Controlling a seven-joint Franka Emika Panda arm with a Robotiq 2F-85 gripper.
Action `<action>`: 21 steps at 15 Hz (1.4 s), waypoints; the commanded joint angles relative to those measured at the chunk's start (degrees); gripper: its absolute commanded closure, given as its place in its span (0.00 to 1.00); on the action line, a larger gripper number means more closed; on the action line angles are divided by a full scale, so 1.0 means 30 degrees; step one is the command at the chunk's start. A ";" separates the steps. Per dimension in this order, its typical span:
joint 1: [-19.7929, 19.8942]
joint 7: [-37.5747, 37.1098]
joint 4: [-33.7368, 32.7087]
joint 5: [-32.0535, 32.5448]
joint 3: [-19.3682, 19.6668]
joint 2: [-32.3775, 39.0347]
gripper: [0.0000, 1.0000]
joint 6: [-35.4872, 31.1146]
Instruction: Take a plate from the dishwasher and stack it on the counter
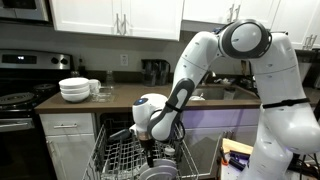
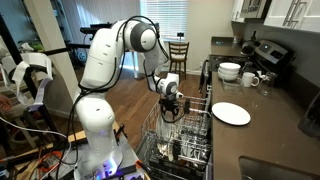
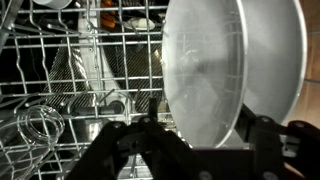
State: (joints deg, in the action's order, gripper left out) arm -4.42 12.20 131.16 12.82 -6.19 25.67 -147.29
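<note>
Wrist view: grasp step. Plate [image 3: 235, 70] stands on edge in the dishwasher [image 3: 60, 95], right half of frame. Your hand [image 3: 197, 150] is wide, astride its lower rim, with no contact visible. Next: pinch the rim, lift straight up, carry to the surface [image 2: 275, 125].

My gripper [image 2: 172, 108] hangs low in the dishwasher [image 2: 185, 140]. A plate [image 3: 235, 70] stands on edge there, between my fingers [image 3: 125, 145]. Bowls [image 2: 229, 71] sit on the counter [image 2: 275, 120] above, near a second plate [image 2: 231, 113].
</note>
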 commanded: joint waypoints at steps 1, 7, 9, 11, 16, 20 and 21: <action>0.0468 0.1296 -0.0836 -0.0815 -0.0338 0.0225 0.24 0.2036; 0.0588 0.1808 -0.1432 -0.1000 -0.0333 0.0275 0.62 0.3487; 0.0696 0.2089 -0.1529 -0.1172 -0.0404 0.0289 0.64 0.3593; 0.0756 0.2349 -0.1628 -0.1380 -0.0421 0.0288 0.51 0.3782; 0.1010 0.2744 -0.1579 -0.1481 -0.0399 0.0220 0.30 0.3852; 0.1159 0.2970 -0.1513 -0.1546 -0.0438 0.0119 0.66 0.3893; 0.1163 0.3003 -0.1506 -0.1579 -0.0450 0.0108 0.72 0.3893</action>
State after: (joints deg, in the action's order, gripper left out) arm -2.22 18.22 127.43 10.11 -6.65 25.95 -137.33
